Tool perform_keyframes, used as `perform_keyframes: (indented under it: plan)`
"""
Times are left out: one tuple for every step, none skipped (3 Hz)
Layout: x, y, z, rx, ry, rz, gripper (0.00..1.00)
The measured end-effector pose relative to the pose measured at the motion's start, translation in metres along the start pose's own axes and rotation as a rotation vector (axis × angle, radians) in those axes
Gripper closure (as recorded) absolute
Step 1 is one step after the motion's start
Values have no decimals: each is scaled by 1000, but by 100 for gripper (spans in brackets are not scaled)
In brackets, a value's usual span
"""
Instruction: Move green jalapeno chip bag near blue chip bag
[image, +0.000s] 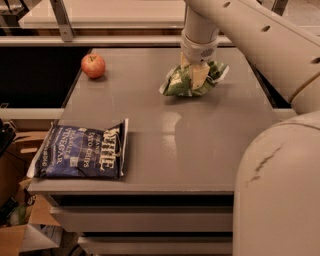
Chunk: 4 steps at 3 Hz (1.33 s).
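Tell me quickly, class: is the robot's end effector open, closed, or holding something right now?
End effector: closed, pinching the green chip bag at the far side of the table.

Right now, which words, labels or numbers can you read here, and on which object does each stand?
"WHITE": large white letters on the flat dark blue chip bag, at the front left.
Smaller white lines on it: too blurred to read.
Lettering on the crinkled green jalapeno chip bag, pinched in the gripper: unreadable.
On the round red apple: no text.

green bag (175, 86) in tool (196, 80), blue bag (80, 152) front-left
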<state>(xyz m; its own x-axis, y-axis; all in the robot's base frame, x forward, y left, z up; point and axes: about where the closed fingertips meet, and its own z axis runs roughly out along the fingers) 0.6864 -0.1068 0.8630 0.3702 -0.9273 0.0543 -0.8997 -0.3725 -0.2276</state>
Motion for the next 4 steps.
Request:
perform_keyframes:
  plan:
    - [-5,-14,-24,42,-13,-9,100]
    - [-14,-25,-52,84,-33,-30,100]
    - [-31,-30,-80,112,-82,-65,100]
    - [-65,-21,-103,110,-165,-140,100]
